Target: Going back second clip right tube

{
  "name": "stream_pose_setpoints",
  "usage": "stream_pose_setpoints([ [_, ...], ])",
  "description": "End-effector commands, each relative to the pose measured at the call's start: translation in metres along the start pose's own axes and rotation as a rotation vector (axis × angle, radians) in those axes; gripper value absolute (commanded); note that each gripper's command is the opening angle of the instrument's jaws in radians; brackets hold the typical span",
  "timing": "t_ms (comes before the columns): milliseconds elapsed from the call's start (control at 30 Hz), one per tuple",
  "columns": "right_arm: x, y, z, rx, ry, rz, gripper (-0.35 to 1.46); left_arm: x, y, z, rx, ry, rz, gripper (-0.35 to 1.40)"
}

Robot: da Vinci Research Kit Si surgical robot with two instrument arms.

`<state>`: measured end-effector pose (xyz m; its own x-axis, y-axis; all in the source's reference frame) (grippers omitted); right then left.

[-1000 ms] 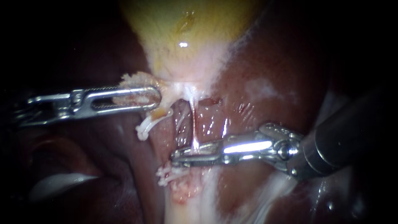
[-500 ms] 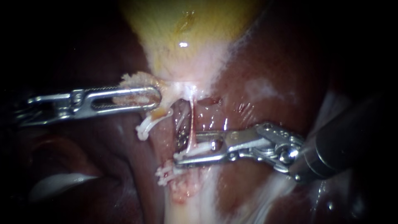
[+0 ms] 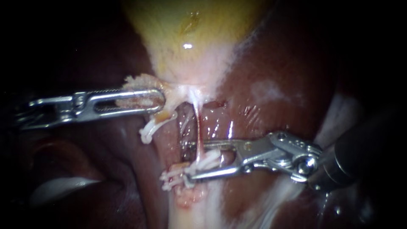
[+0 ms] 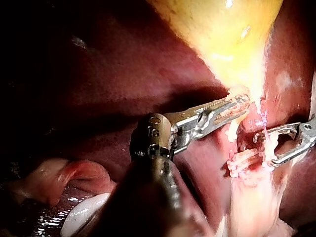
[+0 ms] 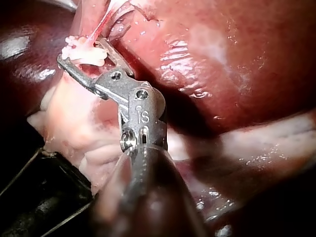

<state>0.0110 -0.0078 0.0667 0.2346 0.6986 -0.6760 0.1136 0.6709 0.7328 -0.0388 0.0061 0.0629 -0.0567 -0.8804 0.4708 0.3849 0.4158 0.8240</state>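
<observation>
Flanking the tube point(image 3: 197, 131) and white clip point(image 3: 207, 160), right instrument's hand point(image 3: 185, 161) spread (left instrument point(image 3: 156, 100) pinching gallbladder point(image 3: 190, 29)).

Thin reddish right tube point(image 3: 198, 127) is seen upright inside open right end effector point(image 3: 187, 162), white clip point(image 3: 208, 160) clamped across it.

The dark red, glossy liver point(image 3: 275, 59) is the bed under everything here. On its far middle lies the yellow, tapering gallbladder point(image 3: 190, 29), which narrows nearward to a pale pink neck point(image 3: 188, 78). From the neck a thin reddish tube point(image 3: 198, 127) runs nearward across the liver to a white plastic clip point(image 3: 207, 160). Just left of that clip lie more white clips point(image 3: 171, 178), at the far end of a pale tissue band point(image 3: 190, 214) in the near middle.
</observation>
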Motion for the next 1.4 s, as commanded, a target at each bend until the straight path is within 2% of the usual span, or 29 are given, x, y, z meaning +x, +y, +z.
stream_pose_setpoints([
  [33,0.0,0.0001,0.0,0.003,0.0,0.0,0.5,0.0,0.0,0.0,0.0,0.0,0.0,-0.35],
  [300,-0.0001,0.0007,-0.0002,0.003,-0.003,-0.034,0.5,0.0,0.0,0.0,0.0,0.0,0.0,-0.35],
  [567,-0.0005,-0.0004,-0.0014,0.044,-0.009,-0.037,0.5,0.0,0.0,-0.0001,0.0,0.0,0.0,-0.35],
  [833,-0.0005,-0.0005,-0.0014,0.054,-0.011,-0.056,0.5,0.0,0.0,-0.0001,0.0,0.0,0.0,-0.35],
  [1133,-0.0003,0.001,0.0003,0.007,-0.008,-0.102,0.5,0.0,0.0,0.0,0.0,0.0,0.0,-0.35],
  [1267,-0.0008,0.0017,0.0014,-0.001,-0.007,-0.105,0.5,0.0,0.0,0.0,0.0,0.0,0.0,-0.35],
  [1400,-0.0019,0.0025,0.003,-0.013,-0.008,-0.113,0.5,0.0,0.0,0.0,0.0,0.0,0.0,-0.35],
])
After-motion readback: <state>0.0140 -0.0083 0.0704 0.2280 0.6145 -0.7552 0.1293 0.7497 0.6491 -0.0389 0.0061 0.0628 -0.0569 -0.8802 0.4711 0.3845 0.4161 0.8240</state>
